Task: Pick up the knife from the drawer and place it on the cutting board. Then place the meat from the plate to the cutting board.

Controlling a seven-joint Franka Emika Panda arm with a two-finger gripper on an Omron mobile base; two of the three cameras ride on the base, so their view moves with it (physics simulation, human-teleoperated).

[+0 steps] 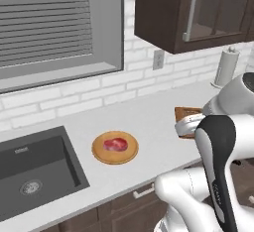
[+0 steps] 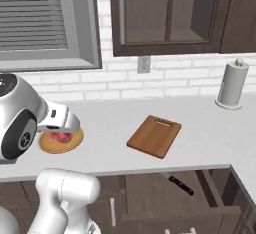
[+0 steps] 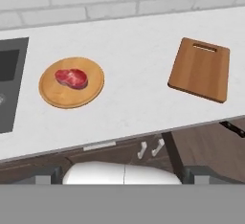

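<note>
dark grey metal is forming the sink (image 1: 34,169) at the far left of the left base view, set into the pale counter (image 1: 149,117) under a window with closed blinds (image 1: 47,20). just right of the sink, the plate (image 1: 115,147) is lying flat on the counter, and the meat (image 1: 115,144) is sitting on it, a little off the middle. in the hand view the plate (image 3: 72,82) is showing again with the meat (image 3: 72,78) on its upper half, well apart from the cutting board (image 3: 200,69), which is lying bare on the counter to the right with its slot handle pointing toward the brick wall.

moving right in the right base view, the cutting board (image 2: 154,135) is lying at a slant near the counter's front edge, with nothing on it. below and slightly right of it, the drawer (image 2: 175,198) is standing open, and the knife (image 2: 181,185) is lying inside on the drawer floor, black handle showing, at a slant. at the far right a paper towel roll (image 2: 232,84) is standing upright against the wall, and dark cabinets (image 2: 175,15) are hanging above.

the gripper (image 3: 124,174) is sitting at the bottom of the hand view with its jaws spread wide and nothing between them; it is hanging above the counter's front edge, touching none of the task's things.
</note>
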